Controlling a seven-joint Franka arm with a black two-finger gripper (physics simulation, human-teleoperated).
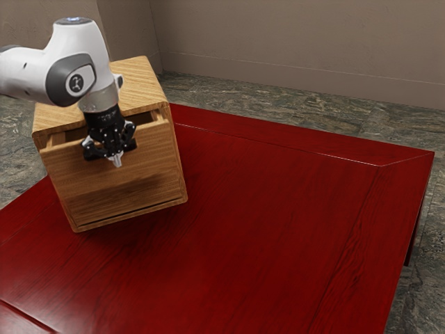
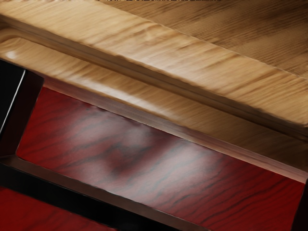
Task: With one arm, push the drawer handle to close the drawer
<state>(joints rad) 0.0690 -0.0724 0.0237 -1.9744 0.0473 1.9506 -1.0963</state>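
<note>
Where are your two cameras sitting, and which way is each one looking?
Exterior view: beside my arm, looking down at the wooden box on the red table; my arm and end effector show.
Wrist view: at my arm's end, looking down past wooden edges to the table; black pieces are mine or a handle, I can't tell.
Both share: wood and red table.

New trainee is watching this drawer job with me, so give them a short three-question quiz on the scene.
1. True or false: the drawer is fully closed.
2. Where is the gripper?
a) behind the cabinet
b) at the drawer's front
c) at the table's far corner
3. Fill in: the cabinet stands on a ____ table.

Key: 1 false; 2 b; 3 red
</note>
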